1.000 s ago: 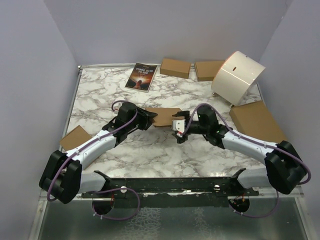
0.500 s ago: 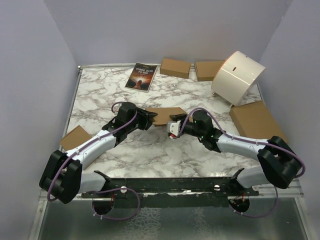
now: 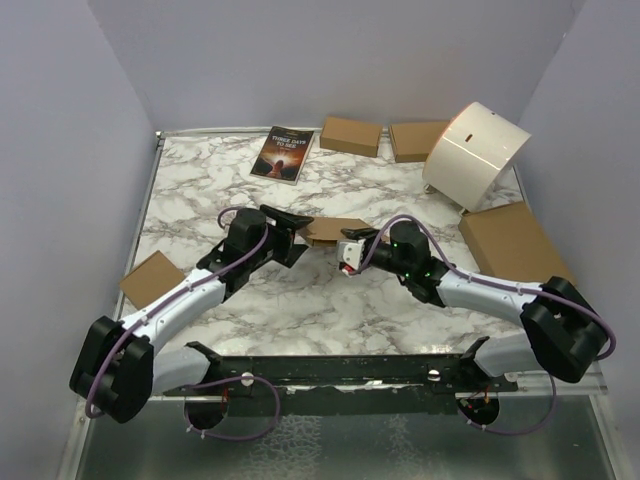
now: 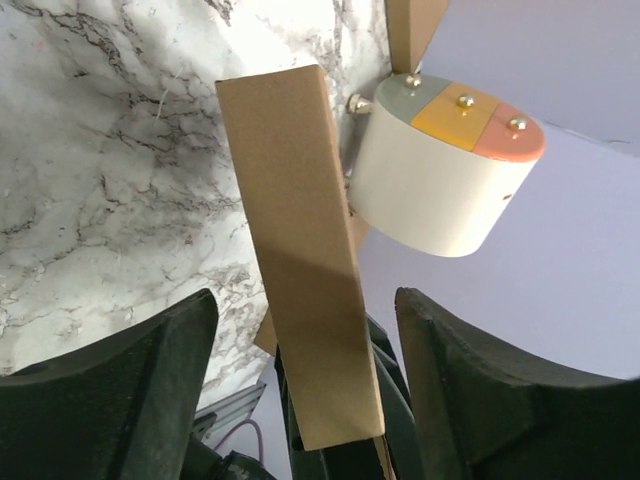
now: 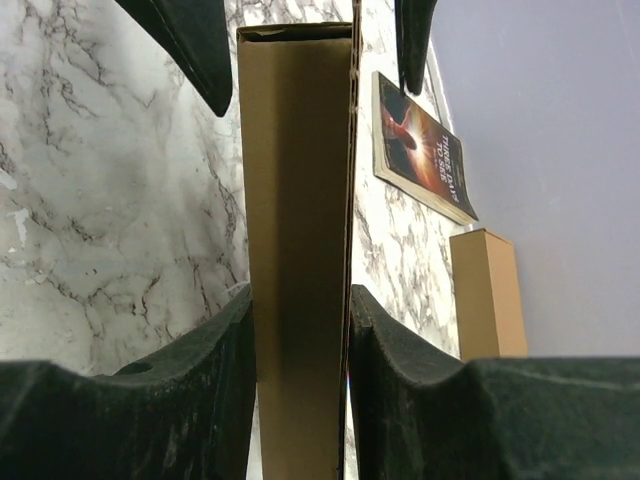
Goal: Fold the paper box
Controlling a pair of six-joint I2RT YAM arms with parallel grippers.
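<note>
The paper box (image 3: 327,231) is a slim closed brown cardboard mailer over mid-table, up in the air between my two grippers. My right gripper (image 3: 347,252) is shut on its right end; in the right wrist view both pads press the sides of the paper box (image 5: 295,200) at the right gripper (image 5: 300,390). My left gripper (image 3: 296,226) is open around the left end. In the left wrist view the paper box (image 4: 300,250) runs between the spread fingers of the left gripper (image 4: 305,385), with a gap on each side.
A book (image 3: 283,153), two small brown boxes (image 3: 351,135) (image 3: 418,140) and a white drum (image 3: 475,155) line the back. A larger flat brown box (image 3: 512,243) lies at the right, another small brown box (image 3: 152,277) at the left edge.
My left gripper has opened and let go of the paper box. My right gripper has shut on the box's right end.
</note>
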